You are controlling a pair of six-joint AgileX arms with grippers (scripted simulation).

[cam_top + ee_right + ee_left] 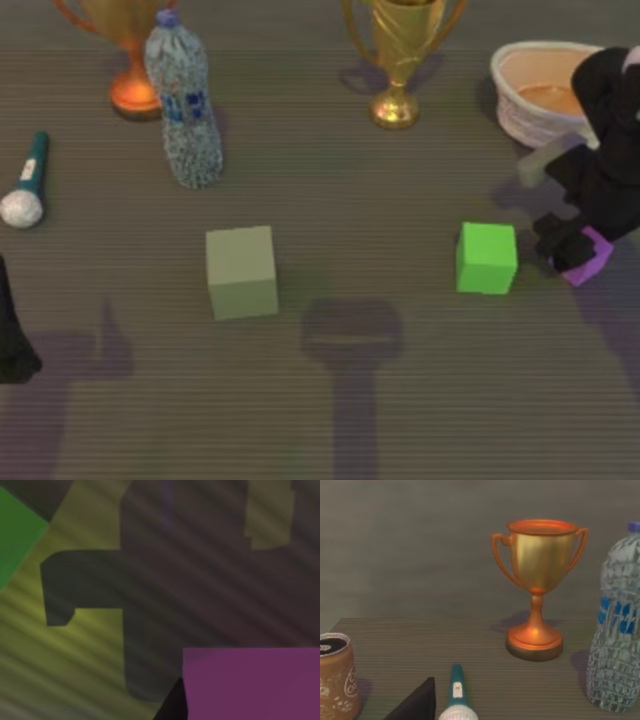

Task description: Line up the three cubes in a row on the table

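Note:
A large pale olive-green cube (241,272) rests left of the table's (360,210) middle. A bright green cube (487,258) sits to the right of centre. Just right of it is the small magenta cube (592,262), with my right gripper (578,250) shut on it. In the right wrist view the magenta cube (250,685) fills the lower part, with a dark fingertip (172,705) against its side and a corner of the green cube (15,535) beyond. My left gripper (12,350) is parked at the left edge, with one dark finger (417,705) showing wide of centre.
Along the back stand an orange trophy (135,60), a water bottle (185,100), a gold trophy (397,60) and a white basket (530,95). A teal microphone (27,185) lies at the left. A brown can (335,680) shows in the left wrist view.

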